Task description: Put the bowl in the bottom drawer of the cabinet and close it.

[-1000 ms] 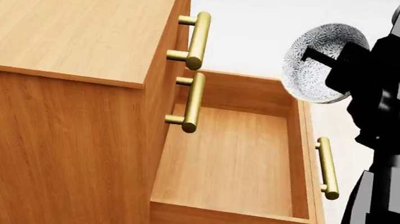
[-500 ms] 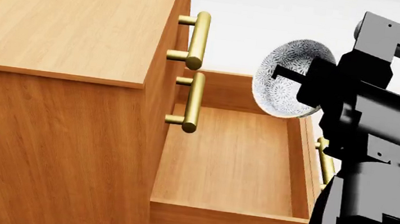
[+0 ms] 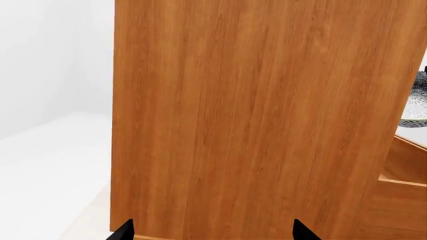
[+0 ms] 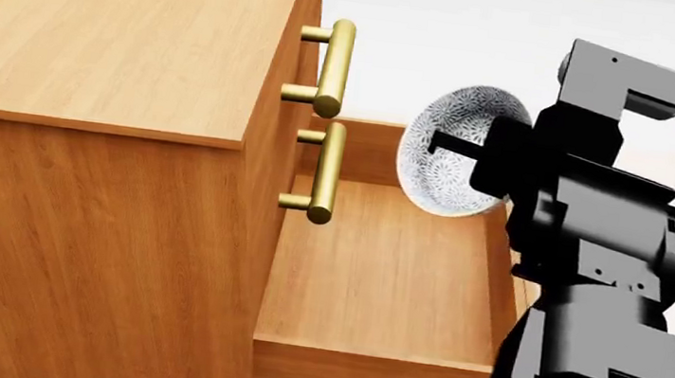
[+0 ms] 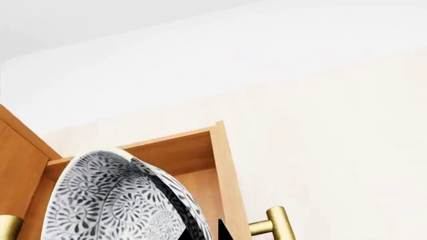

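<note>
Right of centre, head view: right gripper (image 4: 475, 152) pinches bowl (image 4: 445, 163) by rim, bowl tipped on edge. Since half second ago, arm has shifted leftward; bowl now hangs over open bottom drawer (image 4: 384, 285), far right corner. Judgement: lowering and release come next. Left gripper (image 3: 212, 231) fingers spread, idle beside cabinet (image 3: 253, 115).

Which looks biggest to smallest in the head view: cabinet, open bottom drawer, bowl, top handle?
1. cabinet
2. bottom drawer
3. bowl
4. top handle, though similar in length to the bowl
</note>
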Robot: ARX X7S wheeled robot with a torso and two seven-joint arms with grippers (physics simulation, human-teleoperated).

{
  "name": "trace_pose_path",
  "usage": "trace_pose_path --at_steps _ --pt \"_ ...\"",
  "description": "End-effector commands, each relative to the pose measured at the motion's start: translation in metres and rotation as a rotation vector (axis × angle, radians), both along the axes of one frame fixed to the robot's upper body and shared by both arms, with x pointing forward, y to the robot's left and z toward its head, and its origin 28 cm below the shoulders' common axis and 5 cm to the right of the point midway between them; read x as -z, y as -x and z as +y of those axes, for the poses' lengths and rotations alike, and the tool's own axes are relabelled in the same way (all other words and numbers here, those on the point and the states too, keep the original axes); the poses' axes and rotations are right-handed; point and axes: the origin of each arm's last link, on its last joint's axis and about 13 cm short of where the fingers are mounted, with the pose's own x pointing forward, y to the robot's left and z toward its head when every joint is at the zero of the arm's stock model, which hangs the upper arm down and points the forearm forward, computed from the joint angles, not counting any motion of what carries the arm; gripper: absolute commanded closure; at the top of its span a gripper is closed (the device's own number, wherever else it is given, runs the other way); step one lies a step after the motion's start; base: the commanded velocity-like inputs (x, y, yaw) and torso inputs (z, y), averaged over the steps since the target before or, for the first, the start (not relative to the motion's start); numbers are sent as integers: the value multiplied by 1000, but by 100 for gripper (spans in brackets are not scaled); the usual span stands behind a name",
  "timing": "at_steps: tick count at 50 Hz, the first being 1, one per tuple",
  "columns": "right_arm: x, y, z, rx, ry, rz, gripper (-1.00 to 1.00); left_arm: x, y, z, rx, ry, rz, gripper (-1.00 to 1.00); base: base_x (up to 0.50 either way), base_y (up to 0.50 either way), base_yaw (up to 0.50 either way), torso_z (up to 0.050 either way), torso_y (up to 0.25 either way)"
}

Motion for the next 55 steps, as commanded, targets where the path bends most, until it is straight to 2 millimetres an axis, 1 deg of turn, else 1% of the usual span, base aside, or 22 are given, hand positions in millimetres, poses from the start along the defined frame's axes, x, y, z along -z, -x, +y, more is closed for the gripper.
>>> trace_pose_path --at_steps 1,8,27,44,55 --pt "4 0 5 -19 3 0 100 0 0 1 1 4 0 -100 0 0 0 0 0" --pt "11 1 6 -29 11 10 100 0 0 0 0 4 -2 -100 0 0 0 0 0" --pt "20 3 12 -80 4 40 100 -1 0 1 -1 4 -3 -100 0 0 0 0 1" --pt "25 4 15 -109 -2 64 100 0 0 0 -1 6 -4 -100 0 0 0 0 1" --pt "29 7 16 -132 -33 108 100 0 0 0 -1 6 -4 -100 0 0 0 0 0"
